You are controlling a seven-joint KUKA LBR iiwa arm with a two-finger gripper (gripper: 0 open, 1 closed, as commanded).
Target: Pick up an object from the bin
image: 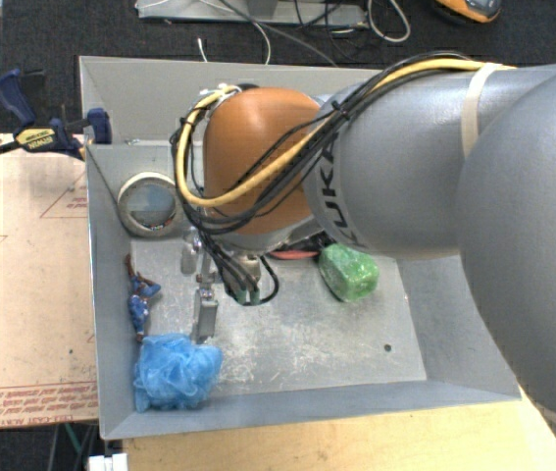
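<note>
The hand (204, 320) hangs near the left side of the bin (258, 406), its tip just at 12 o'clock of a blue mesh puff (175, 373) that sits in the 7 o'clock corner close against both walls; whether the hand is spread or pressed together I cannot tell. Bare floor lies open from 4 to 6 o'clock. One of each: puff, tape roll (148, 204) at 10 o'clock, small blue toy (140, 302) by the 9 o'clock wall, green lump (348, 271) at 3 o'clock.

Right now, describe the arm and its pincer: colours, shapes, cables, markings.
The arm is thick, rounded and grey, with black KUKA lettering. An orange dome-shaped cover caps the wrist, with yellow and black cables looped around it. The pincer below is slim grey metal.
</note>
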